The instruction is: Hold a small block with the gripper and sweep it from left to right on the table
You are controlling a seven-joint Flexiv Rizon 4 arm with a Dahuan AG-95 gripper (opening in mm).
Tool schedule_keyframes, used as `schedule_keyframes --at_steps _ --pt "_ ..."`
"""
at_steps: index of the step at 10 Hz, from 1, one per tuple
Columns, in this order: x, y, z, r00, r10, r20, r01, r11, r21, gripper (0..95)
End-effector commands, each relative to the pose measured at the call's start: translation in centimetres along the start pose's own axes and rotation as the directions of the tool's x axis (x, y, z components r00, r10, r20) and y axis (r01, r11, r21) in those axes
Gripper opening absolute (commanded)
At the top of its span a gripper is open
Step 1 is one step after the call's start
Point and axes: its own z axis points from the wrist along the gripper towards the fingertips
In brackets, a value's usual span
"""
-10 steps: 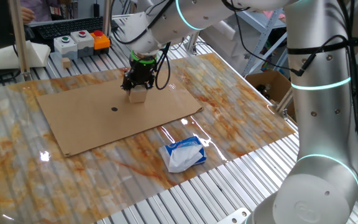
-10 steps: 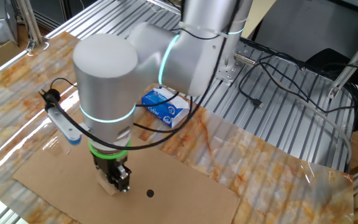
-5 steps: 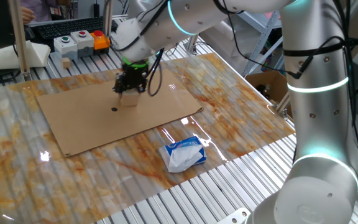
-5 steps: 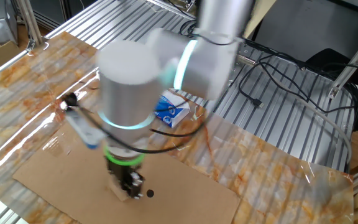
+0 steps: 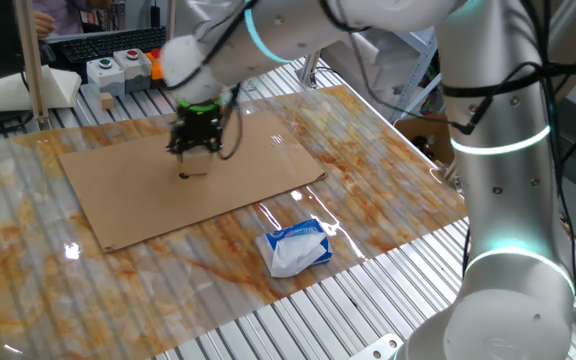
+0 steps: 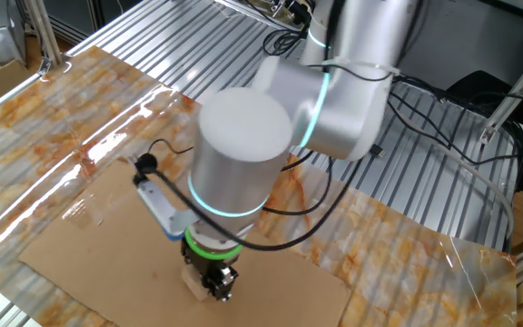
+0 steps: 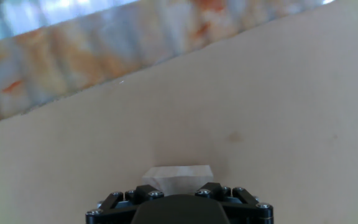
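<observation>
While gripped: block [image 7: 178, 175] between hand [image 7: 178, 194] fingers.

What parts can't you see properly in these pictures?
- The small block: the hand view shows only its top edge; the gripper body covers the rest.
- Where the fingers touch the block: blurred by motion in one fixed view, hidden by the fingers in the other.
- The tissue pack: the arm hides it in the other fixed view.
- The black dot on the cardboard sheet: mostly hidden under the gripper.
</observation>
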Motion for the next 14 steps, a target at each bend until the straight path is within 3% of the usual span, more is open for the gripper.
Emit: schedule_keyframes --at_steps 1,9,10,14 --pt "0.54 0.45 -0.78 1.0 -0.001 -0.009 0.001 1.0 -0.024 0.0" --pt "1.13 0.46 -0.65 1.0 0.021 -0.016 -0.021 0.999 -0.023 0.0" --pt "1.18 0.45 -0.62 0.999 0.028 -0.015 -0.029 0.999 -0.022 38.0" --pt "1.22 0.44 -0.6 0.999 0.035 -0.014 -0.035 0.999 -0.022 38.0"
